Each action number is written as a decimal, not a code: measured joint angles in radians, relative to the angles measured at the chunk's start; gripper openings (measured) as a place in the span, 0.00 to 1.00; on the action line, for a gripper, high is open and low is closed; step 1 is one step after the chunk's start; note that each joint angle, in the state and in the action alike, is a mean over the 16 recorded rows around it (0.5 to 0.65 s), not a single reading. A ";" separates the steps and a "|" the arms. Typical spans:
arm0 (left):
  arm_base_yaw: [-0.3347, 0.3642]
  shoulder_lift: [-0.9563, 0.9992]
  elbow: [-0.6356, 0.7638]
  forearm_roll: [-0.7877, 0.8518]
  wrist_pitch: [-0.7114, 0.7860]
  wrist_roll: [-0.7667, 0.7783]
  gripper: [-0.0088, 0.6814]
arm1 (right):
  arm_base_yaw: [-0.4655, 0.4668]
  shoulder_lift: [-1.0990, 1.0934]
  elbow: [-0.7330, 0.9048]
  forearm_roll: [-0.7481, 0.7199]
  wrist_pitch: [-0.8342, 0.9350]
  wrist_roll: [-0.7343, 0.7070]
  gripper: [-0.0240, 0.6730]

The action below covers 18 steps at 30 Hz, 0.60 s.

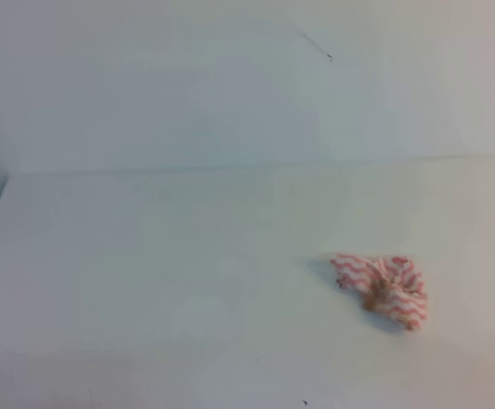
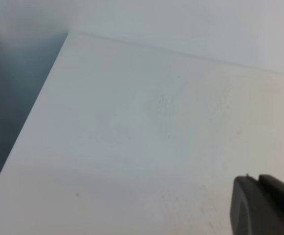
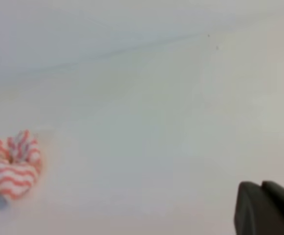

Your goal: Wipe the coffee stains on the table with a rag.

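Observation:
The rag (image 1: 382, 288) lies crumpled on the white table (image 1: 145, 256), at the right front, pink-and-white zigzag with a brownish spot in its folds. It also shows at the left edge of the right wrist view (image 3: 12, 164). No coffee stains show in any view. No gripper shows in the exterior view. In the left wrist view the left gripper (image 2: 256, 178) is a dark shape at the bottom right, jaws together, empty, over bare table (image 2: 132, 122). The right gripper (image 3: 260, 185) looks the same, jaws together, empty, well to the right of the rag.
A pale wall (image 1: 230, 85) rises behind the table's back edge. The table's left edge drops to a dark floor (image 2: 10, 107). A few tiny dark specks (image 1: 304, 402) dot the tabletop.

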 joint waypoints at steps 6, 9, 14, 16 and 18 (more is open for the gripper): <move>0.000 0.000 0.000 0.000 0.000 0.000 0.01 | -0.057 -0.009 0.062 0.022 -0.057 0.008 0.03; 0.000 0.000 0.000 0.000 0.000 0.000 0.01 | -0.067 -0.009 0.078 0.027 -0.081 0.011 0.03; 0.000 0.000 0.000 0.000 0.000 0.000 0.01 | -0.068 -0.010 0.082 0.030 -0.109 0.013 0.03; 0.000 0.000 0.000 0.000 0.000 0.000 0.01 | -0.068 -0.011 0.083 0.031 -0.109 0.009 0.03; 0.000 0.000 0.000 0.000 0.000 0.000 0.01 | -0.068 -0.011 0.085 0.032 -0.106 0.000 0.03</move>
